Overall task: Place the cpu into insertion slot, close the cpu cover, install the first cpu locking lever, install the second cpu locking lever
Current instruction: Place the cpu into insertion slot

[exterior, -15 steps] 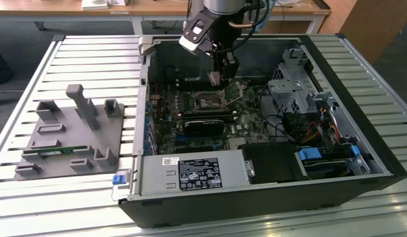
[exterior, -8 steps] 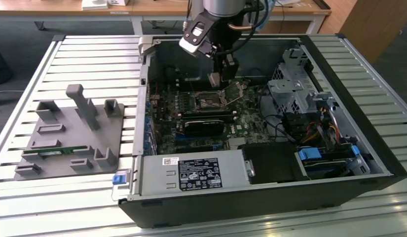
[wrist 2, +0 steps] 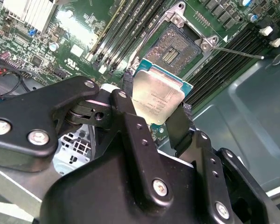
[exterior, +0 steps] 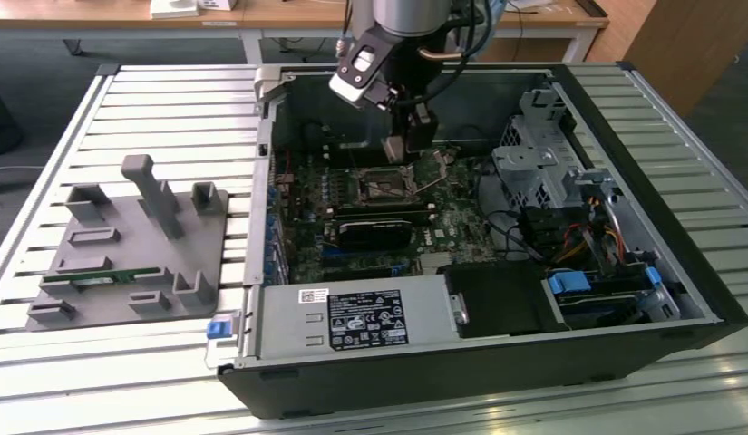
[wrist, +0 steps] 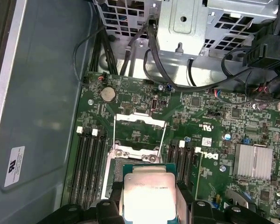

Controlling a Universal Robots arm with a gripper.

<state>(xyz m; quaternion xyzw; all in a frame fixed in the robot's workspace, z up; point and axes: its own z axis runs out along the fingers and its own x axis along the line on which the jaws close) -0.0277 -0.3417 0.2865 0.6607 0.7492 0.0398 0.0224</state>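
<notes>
- One big black metal computer case lies on its side with the panel off. That lets me bring the arm in from above, and the tool hangs inside it over the far half.
- Spread out beneath the tool is the green motherboard, flat and face up. I judge that lets a chip go straight down onto it.
- The black two-fingered gripper is clamped on the cpu. Its fingers pinch two opposite edges, which leaves the chip's underside free for seating.
- Just past the fingertips stands the cpu cover, a thin silver square frame with a cut-out middle. It is swung up on its hinge, so the socket lies bare.
- The insertion slot is a small square socket with a dark centre and a thin metal rim. It sits just beyond and below the held chip, empty and apart from it.
- The cpu is a small flat square chip with a dull silver-grey metal face on a green-edged base. It hangs between the fingers, near the slot but not yet in it.
- One thin metal locking lever juts out sideways from the socket's corner, clear of the tool.
</notes>
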